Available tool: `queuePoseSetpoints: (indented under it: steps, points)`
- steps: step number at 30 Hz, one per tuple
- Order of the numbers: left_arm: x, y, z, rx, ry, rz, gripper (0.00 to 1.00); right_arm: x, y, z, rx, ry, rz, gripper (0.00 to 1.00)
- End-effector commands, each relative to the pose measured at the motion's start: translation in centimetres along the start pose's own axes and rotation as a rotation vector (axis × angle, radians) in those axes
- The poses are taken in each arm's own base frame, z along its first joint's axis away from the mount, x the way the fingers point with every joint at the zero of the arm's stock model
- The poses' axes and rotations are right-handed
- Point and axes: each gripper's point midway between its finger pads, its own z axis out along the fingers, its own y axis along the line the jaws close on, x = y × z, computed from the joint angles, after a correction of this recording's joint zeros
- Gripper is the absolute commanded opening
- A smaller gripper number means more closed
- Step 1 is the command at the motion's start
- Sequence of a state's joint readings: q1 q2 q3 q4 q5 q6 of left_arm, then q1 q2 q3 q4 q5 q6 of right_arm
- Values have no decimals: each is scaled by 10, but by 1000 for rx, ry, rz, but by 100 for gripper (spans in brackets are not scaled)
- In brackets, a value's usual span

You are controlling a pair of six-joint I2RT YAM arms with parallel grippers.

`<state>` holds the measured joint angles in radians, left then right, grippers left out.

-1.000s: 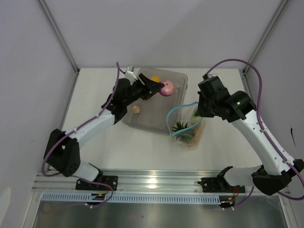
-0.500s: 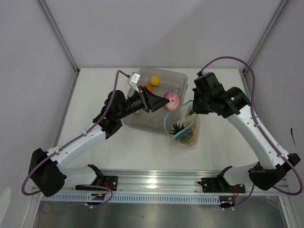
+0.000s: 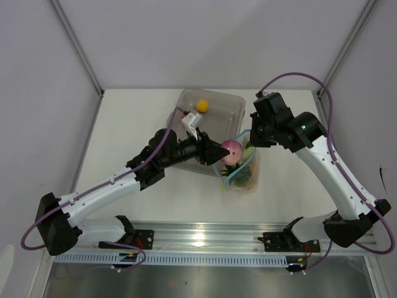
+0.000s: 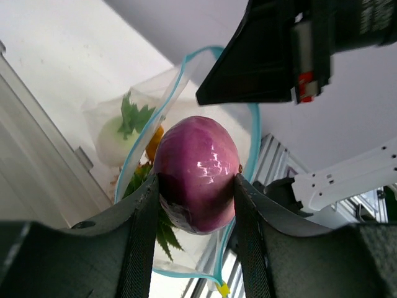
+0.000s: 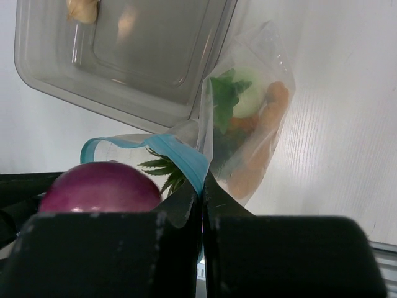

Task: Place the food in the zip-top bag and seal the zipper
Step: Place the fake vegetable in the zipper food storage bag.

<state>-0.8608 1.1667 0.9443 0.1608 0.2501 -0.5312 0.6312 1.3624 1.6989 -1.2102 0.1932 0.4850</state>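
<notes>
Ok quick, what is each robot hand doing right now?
Left hand: closed on the shiny round purple onion.
Right hand: shut, pinching the light blue zipper strip of the clear crinkly plastic bag.

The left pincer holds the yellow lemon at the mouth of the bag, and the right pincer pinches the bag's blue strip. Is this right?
Not quite. The left pincer holds the purple onion, not the yellow lemon, as the left wrist view shows; the lemon lies in the tray. The rest holds: the right pincer pinches the blue strip of the bag.
</notes>
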Motion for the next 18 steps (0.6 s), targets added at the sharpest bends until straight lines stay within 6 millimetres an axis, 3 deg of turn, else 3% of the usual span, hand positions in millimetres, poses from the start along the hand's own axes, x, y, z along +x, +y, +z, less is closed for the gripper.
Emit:
queuePoseSetpoints:
  steps: [1, 4, 6, 8, 12, 18]
  points:
    - [4, 0, 11, -16, 31, 31, 1, -22, 11, -20, -74, -91, 18, 0]
    - [14, -6, 20, 2, 72, 22, 8, -23, 11, -19, -75, -91, 19, 0]
    - [11, -13, 24, 18, 73, 18, 30, -23, 10, -19, -74, -91, 22, 0]
    - [11, -7, 27, -20, 75, 16, 67, -24, 11, -20, -77, -96, 24, 0]
    - [0, -4, 24, -43, 49, 58, 98, -22, 10, -20, -75, -92, 23, 0]
    - [-19, -1, 9, -80, -18, 59, 100, -21, 7, -20, -71, -92, 22, 0]
